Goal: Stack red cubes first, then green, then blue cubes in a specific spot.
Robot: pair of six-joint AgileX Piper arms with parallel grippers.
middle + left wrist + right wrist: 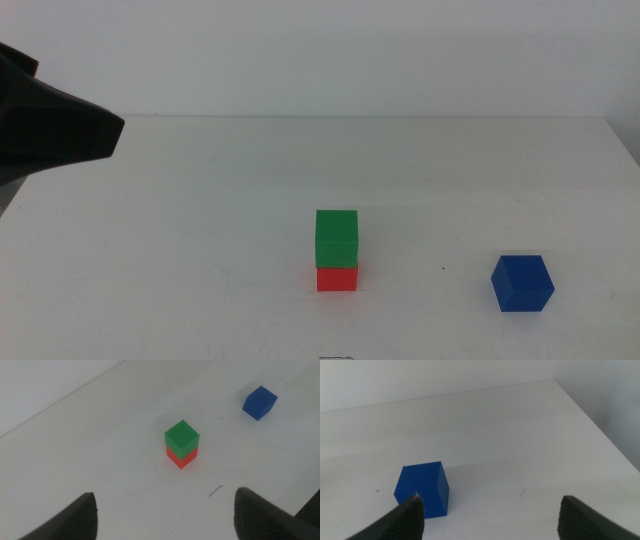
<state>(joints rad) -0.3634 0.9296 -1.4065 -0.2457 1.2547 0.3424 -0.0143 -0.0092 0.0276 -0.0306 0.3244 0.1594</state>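
The green cube (pixel 336 236) sits squarely on the red cube (pixel 337 278) near the table's middle front; the left wrist view shows the same pair, green cube (pixel 181 437) over red cube (pixel 181 457). The blue cube (pixel 522 283) lies alone on the table to the right of the stack, turned slightly. My left gripper (pixel 165 520) is open and empty, well back from the stack; its arm (pixel 55 125) shows dark at the far left. My right gripper (pixel 492 520) is open and empty, with the blue cube (pixel 422 489) just ahead of one jaw.
White tabletop (pixel 200 220) all around the stack. The table's right edge (pixel 600 425) runs well to the right of the blue cube. A small dark mark (pixel 215 491) lies on the surface near the stack.
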